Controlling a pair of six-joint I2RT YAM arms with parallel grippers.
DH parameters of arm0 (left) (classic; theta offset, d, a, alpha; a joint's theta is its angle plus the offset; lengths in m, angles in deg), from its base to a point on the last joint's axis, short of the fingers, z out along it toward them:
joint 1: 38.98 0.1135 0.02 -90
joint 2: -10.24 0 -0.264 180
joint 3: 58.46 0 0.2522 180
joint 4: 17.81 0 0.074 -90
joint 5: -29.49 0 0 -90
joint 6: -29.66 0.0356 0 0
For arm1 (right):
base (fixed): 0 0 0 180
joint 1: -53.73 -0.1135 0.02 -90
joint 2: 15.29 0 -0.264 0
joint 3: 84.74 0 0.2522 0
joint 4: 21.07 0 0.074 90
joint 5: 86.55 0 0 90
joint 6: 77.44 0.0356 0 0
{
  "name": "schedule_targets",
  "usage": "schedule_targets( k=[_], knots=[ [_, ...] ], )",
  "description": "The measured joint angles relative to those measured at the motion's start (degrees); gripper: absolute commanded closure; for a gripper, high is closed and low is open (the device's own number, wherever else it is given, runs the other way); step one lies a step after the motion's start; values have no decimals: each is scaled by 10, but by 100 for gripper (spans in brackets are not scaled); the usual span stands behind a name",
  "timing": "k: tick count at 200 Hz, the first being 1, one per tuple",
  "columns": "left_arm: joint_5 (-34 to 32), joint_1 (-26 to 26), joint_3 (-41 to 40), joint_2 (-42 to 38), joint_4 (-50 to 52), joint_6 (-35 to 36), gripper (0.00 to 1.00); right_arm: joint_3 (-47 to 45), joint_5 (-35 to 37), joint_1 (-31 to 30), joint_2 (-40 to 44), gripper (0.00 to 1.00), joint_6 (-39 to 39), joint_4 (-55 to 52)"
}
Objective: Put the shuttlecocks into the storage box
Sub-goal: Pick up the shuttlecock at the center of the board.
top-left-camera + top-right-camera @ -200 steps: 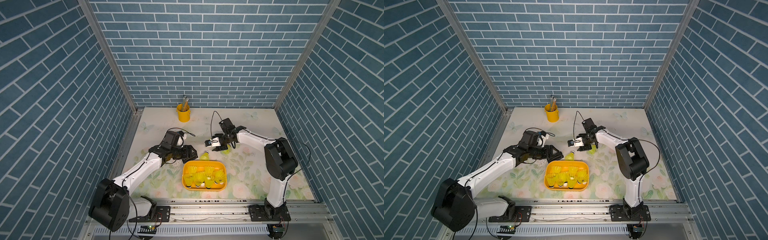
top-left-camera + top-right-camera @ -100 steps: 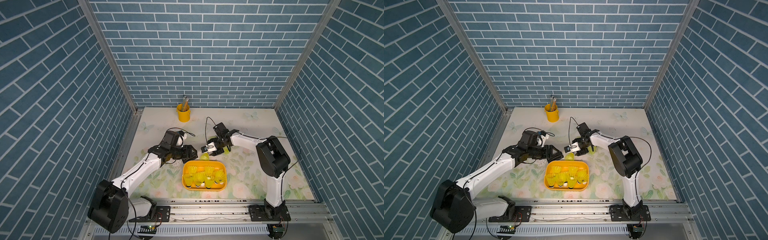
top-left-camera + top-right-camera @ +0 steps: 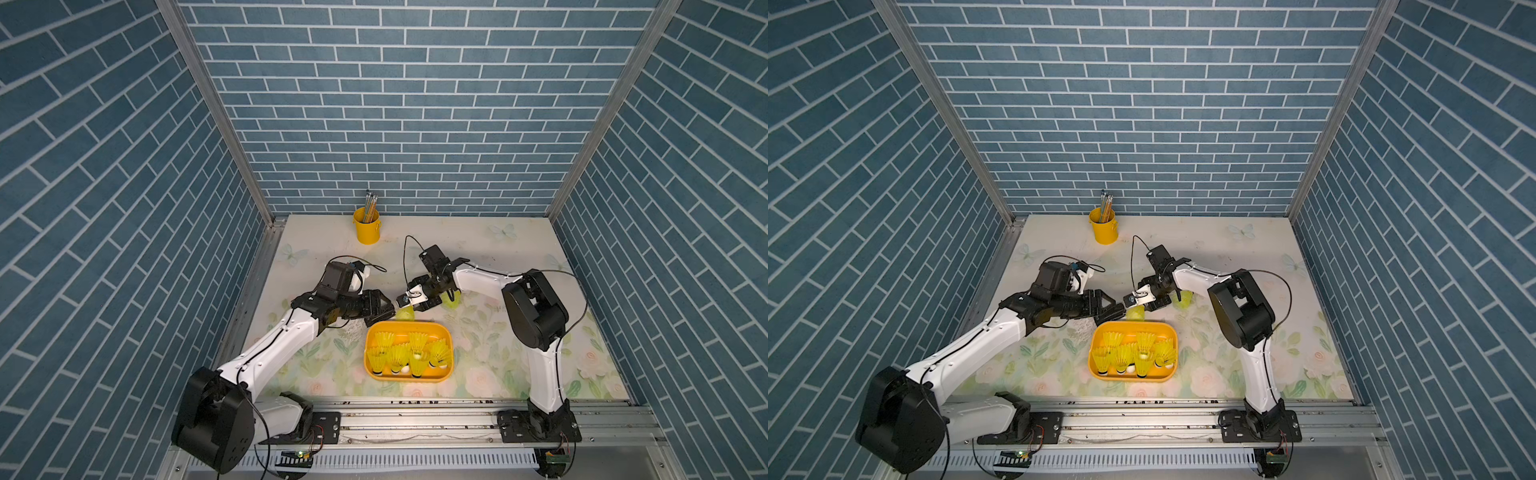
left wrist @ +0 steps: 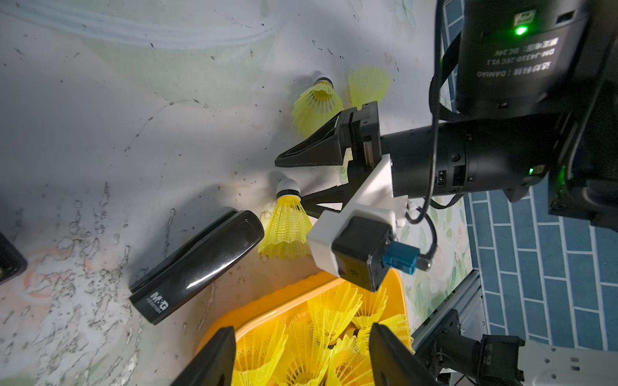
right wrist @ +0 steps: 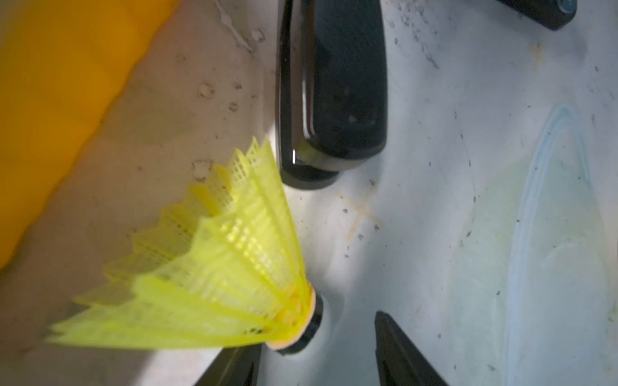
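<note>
box (image 3: 409, 378): lower centre of frame in both top views; a cluster of shuttlecocks (image 3: 417, 343) in it, corks toward the bottom edge. Same as 1 s ago.
loose shuttlecock (image 3: 405, 314): on the table (image 3: 478, 249), just above the box's top rim in frame, not in the box. Spot about unchanged.
far pair (image 4: 317, 103): two more on the table beyond the right gripper, seen in the left wrist view.
right gripper (image 5: 317, 329): was further up and right in frame 1 s ago, now at the loose shuttlecock. Jaws apart on either side of its cork, cork right by one finger, not clamped; contact unclear.
left gripper (image 4: 301, 327): unmoved, by the box's upper-left corner in a top view. Jaws apart, nothing in them.
stapler (image 4: 197, 264): black, flat on the table, one end just beside the loose shuttlecock's skirt.
bucket (image 3: 366, 230): upper centre of the table by the back wall, pencils in it, unchanged.
</note>
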State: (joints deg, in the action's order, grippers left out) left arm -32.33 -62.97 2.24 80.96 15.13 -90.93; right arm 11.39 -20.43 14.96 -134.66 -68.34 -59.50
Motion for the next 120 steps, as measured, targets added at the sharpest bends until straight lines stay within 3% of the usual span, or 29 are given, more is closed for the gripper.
schedule_targets(
  k=[66, 120],
  knots=[
    [0, 10, -5, 0, 2, 5, 31, 14, -10, -6, -10, 53, -11, -16],
    [2, 14, -9, 0, 2, 7, 31, 15, -12, -7, -12, 71, -19, -22]
  ],
)
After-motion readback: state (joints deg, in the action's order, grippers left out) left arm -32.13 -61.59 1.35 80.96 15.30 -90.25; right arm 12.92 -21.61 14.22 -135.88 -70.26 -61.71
